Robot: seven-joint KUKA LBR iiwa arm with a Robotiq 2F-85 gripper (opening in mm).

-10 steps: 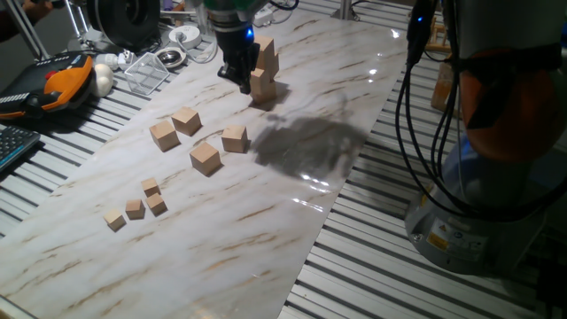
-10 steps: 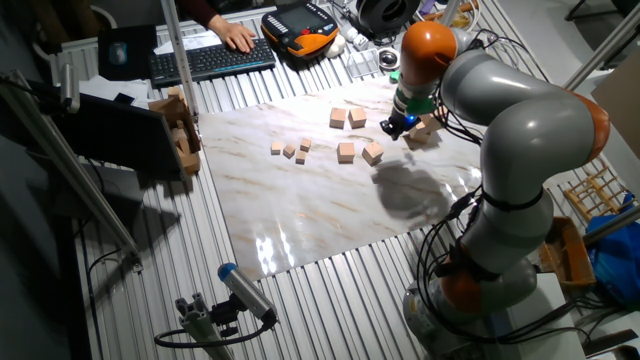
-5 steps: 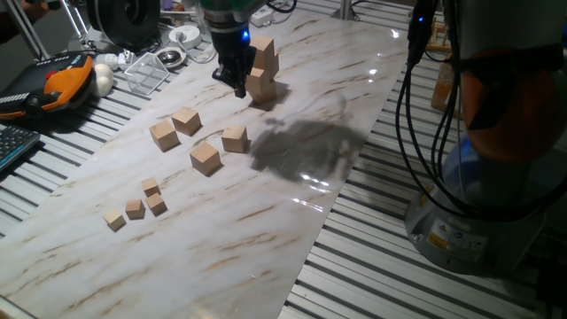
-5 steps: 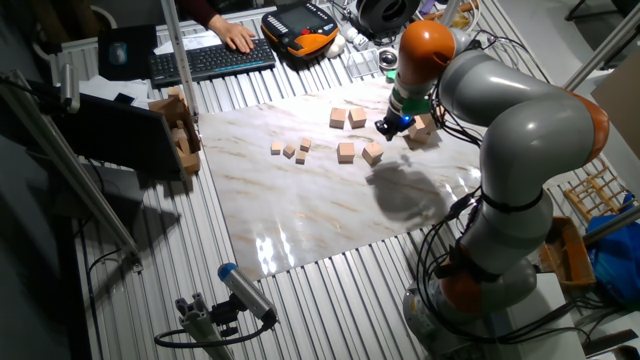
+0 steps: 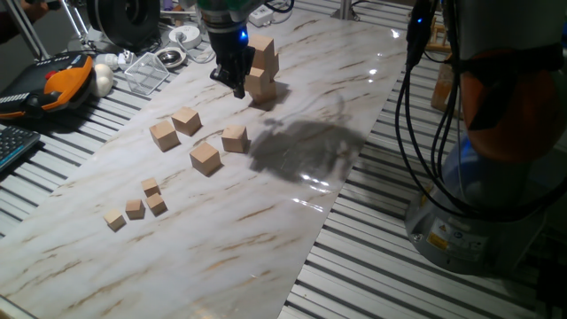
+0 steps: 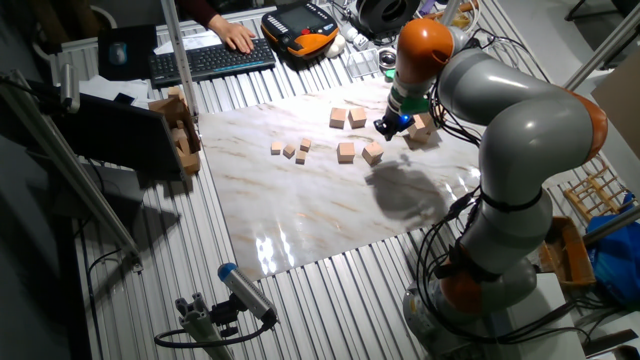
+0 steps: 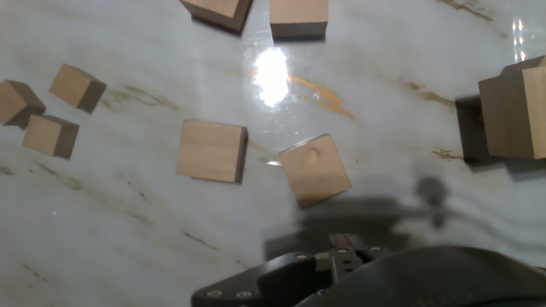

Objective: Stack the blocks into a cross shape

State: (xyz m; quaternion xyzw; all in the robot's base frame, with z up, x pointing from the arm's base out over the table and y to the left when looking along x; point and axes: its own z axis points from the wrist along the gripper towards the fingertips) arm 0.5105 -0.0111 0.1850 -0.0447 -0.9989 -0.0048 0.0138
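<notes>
The black gripper (image 5: 237, 81) hangs above the marble-patterned tabletop (image 5: 292, 204), just to the left of a stack of wooden blocks (image 5: 262, 69) as one fixed view shows it. It holds nothing visible; its fingers are together, dark and small in both fixed views and at the bottom of the hand view. In the other fixed view the gripper (image 6: 389, 126) sits at the end of the grey and orange arm (image 6: 500, 110), with the stack (image 6: 420, 128) just beside it.

The stack has blocks piled at least two high near the far end of the tabletop. In the hand view its edge (image 7: 514, 107) shows at the right.

Nearer the camera in the first fixed view, four loose blocks (image 5: 205, 157) lie scattered in a cluster, apart from one another. The hand view shows two of them (image 7: 315, 170) below the hand, close together.

Further along, four much smaller cubes (image 5: 135, 209) lie grouped near the tabletop's left edge.
</notes>
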